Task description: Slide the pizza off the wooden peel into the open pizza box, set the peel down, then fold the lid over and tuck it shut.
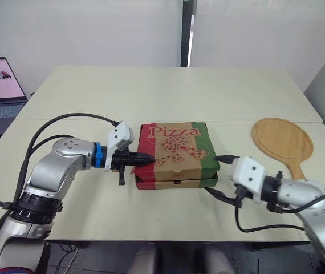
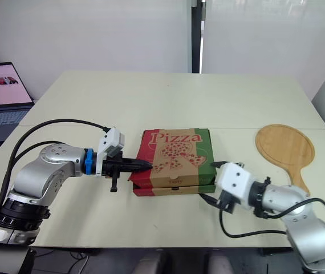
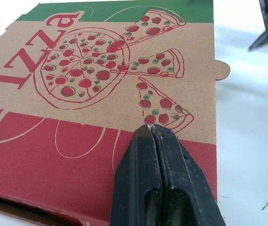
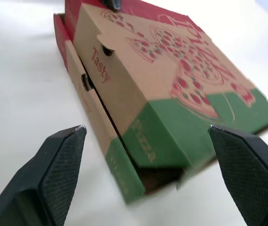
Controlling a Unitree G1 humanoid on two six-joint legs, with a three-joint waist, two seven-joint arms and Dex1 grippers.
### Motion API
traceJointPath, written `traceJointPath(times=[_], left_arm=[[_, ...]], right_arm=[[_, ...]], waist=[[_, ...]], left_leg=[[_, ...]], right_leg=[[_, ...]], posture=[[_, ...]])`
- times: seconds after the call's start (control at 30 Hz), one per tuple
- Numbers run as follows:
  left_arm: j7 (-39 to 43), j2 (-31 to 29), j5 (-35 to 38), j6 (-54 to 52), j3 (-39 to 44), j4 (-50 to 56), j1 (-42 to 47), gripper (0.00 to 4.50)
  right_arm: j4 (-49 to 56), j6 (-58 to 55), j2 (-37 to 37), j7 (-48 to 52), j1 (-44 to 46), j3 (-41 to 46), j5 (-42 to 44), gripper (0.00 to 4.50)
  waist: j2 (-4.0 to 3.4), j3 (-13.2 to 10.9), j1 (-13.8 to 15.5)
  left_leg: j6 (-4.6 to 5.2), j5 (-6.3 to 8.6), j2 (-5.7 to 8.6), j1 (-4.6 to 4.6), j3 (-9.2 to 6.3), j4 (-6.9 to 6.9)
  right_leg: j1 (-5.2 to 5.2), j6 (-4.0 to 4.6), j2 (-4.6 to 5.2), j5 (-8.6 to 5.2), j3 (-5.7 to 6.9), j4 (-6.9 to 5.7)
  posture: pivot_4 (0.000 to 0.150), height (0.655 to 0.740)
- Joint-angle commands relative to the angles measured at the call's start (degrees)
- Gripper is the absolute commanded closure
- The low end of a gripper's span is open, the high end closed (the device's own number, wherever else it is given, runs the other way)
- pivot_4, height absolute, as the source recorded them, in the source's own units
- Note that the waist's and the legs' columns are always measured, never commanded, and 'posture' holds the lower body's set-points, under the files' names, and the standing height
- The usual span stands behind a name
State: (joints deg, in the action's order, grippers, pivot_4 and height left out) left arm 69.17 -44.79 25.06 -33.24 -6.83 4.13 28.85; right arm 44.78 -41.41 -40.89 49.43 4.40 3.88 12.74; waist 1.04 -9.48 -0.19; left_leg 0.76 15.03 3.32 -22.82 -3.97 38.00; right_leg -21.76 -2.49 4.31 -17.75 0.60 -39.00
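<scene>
Lid point(image 1: 177, 142) of the pizza box point(image 1: 177, 184) lies folded down at the near centre of the table point(image 1: 151, 97), and we judge its near flap point(image 1: 177, 170), running left to right, untucked, with the left gripper point(image 1: 150, 160) resting closed on the lid's left edge and the right gripper point(image 1: 220, 174) gaping just beside the box's right end.

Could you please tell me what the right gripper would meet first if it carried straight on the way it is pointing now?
The right gripper, jaws open, points at the green corner of the printed cardboard pizza box. It would probably meet that corner first, taking it between its jaws.
</scene>
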Motion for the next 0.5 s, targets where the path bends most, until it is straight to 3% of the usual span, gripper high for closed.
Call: traceJointPath(times=[0.03, 0.13, 0.27, 0.43, 0.5], left_arm=[[-0.37, -0.02, -0.91, -0.15, -0.35, 0.26, -0.17, 4.5], [-0.35, 0.0, -0.9, -0.3, -0.37, 0.17, 0.13, 4.5], [-0.27, 0.0, -1.03, -0.3, -0.41, -0.21, 0.65, 4.5], [-0.36, 0.21, -1.06, -0.36, -0.3, -0.42, 0.98, 4.5], [-0.35, 0.25, -1.02, -0.4, -0.25, -0.42, 0.93, 4.5]], right_arm=[[-2.7, -0.65, -2.62, -0.84, 1.06, 4.62, 1.06, 0.21], [-7.44, 2.95, -4.81, -2.93, 1.94, 1.58, -2.95, 0.95], [-14.02, 8.63, -5.18, -4.83, 4.37, -5.08, -8.15, 2.39], [-17.13, 11.61, -2.63, -4.19, 6.13, -9.26, -7.7, 4.24], [-16.53, 10.69, -1.2, -3.63, 6.03, -9.21, -5.5, 4.48]], waist=[[0.0, 0.0, -0.01], [0.0, 0.0, -0.02], [0.0, 0.0, -0.09], [0.0, 0.0, -0.06], [0.0, 0.0, -0.04]], left_leg=[[0.0, 0.0, 0.0, 0.0, 0.0, 0.0], [0.0, 0.0, 0.0, 0.01, 0.01, -0.01], [0.0, 0.0, 0.0, -0.01, 0.03, -0.01], [-0.02, -0.01, 0.0, -0.02, 0.03, 0.0], [-0.03, -0.02, 0.0, -0.02, 0.02, 0.0]], right_leg=[[0.0, 0.0, 0.0, 0.0, 0.0, 0.0], [-0.01, 0.0, 0.0, 0.0, -0.01, 0.0], [-0.02, 0.0, 0.01, 0.0, -0.01, 0.0], [-0.03, 0.0, 0.01, 0.0, -0.01, 0.0], [-0.03, 0.0, 0.02, 0.0, -0.01, 0.0]], posture=[[0.15, 0.7281], [0.15, 0.7281], [0.15, 0.7281], [0.15, 0.7281], [0.15, 0.7281]])
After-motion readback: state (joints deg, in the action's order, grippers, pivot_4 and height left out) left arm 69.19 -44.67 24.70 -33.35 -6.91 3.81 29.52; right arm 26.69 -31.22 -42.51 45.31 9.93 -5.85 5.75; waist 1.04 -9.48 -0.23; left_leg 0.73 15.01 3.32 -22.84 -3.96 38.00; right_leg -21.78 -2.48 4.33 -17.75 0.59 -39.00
